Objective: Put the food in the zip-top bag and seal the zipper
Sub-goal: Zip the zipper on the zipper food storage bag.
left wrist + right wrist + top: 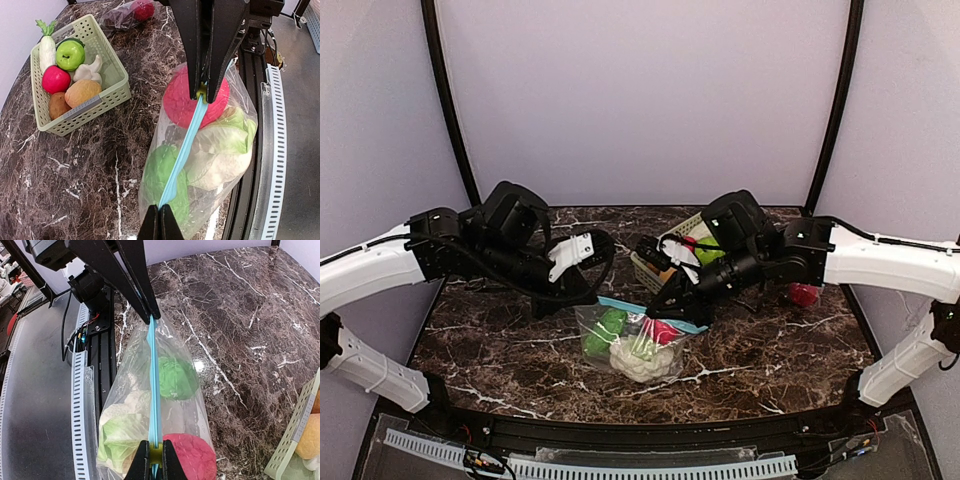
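Noting the grip first: left gripper [160, 214] has its fingers pressed tight on one end of the blue zipper [183, 149], and right gripper [154, 452] is pinched narrow on the slider partway along it, with a bit of yellow-green showing between its tips. The zipper runs taut between them as one straight line. The bag [632, 345] hangs below it near the near edge of the table [75, 175], midway between the arms; I cannot tell whether its bottom bears on the marble. The food sits inside the bag: a red fruit [175, 102] right under the right gripper, a green fruit [157, 172] towards the left gripper, and a cauliflower [220, 160] beside them. A pale green basket [100, 102] stands well apart on the table, holding more toy produce.
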